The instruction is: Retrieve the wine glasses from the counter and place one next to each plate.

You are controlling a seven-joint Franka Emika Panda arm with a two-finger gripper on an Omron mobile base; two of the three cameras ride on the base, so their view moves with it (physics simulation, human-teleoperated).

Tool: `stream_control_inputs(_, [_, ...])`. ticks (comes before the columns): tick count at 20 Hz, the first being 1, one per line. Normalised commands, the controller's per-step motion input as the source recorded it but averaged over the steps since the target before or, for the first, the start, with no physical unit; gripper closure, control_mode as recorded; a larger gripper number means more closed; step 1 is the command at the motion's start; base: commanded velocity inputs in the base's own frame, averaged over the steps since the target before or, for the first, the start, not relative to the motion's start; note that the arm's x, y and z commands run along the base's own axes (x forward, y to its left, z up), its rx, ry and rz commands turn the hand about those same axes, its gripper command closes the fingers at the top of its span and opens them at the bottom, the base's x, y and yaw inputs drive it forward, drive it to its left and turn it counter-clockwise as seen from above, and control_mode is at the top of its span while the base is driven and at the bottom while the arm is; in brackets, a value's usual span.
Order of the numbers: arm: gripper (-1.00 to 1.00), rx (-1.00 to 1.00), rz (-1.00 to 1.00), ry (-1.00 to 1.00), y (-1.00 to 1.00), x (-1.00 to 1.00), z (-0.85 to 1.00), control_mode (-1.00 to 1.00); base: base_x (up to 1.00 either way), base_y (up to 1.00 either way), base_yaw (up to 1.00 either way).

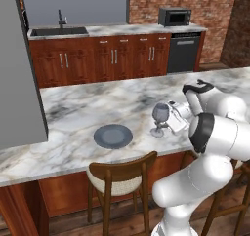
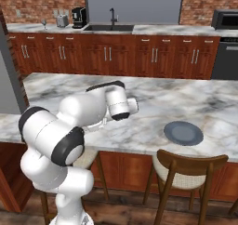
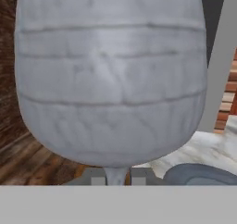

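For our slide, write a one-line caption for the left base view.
The hand holds a wine glass by the stem on the island, right of a plate.

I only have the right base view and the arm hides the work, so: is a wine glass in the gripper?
Observer: Yes. The gripper is shut on the stem of a wine glass, seen from the left base.
Operator: Is it upright?
Observer: Upright, with its foot at the island top or barely above it; I cannot tell which.
Operator: How does it sit relative to a plate?
Observer: It stands apart from the plate, on the side toward the arm.
Operator: And the second glass?
Observer: A small stemmed glass stands on the far counter near the toaster.
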Motion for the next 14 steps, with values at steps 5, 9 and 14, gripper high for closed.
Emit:
stream_control_inputs(5, [1.0, 0.07, 0.0, 0.04, 0.08, 0.14, -0.19, -1.0, 0.0, 0.0, 0.0])
stream_control_inputs(9, [1.0, 0.22, 0.0, 0.21, 0.01, 0.17, -0.36, -1.0, 0.0, 0.0, 0.0])
stream_control_inputs(14, [1.0, 0.08, 0.0, 0.04, 0.0, 0.27, -0.36, -1.0, 0.0, 0.0, 0.0])
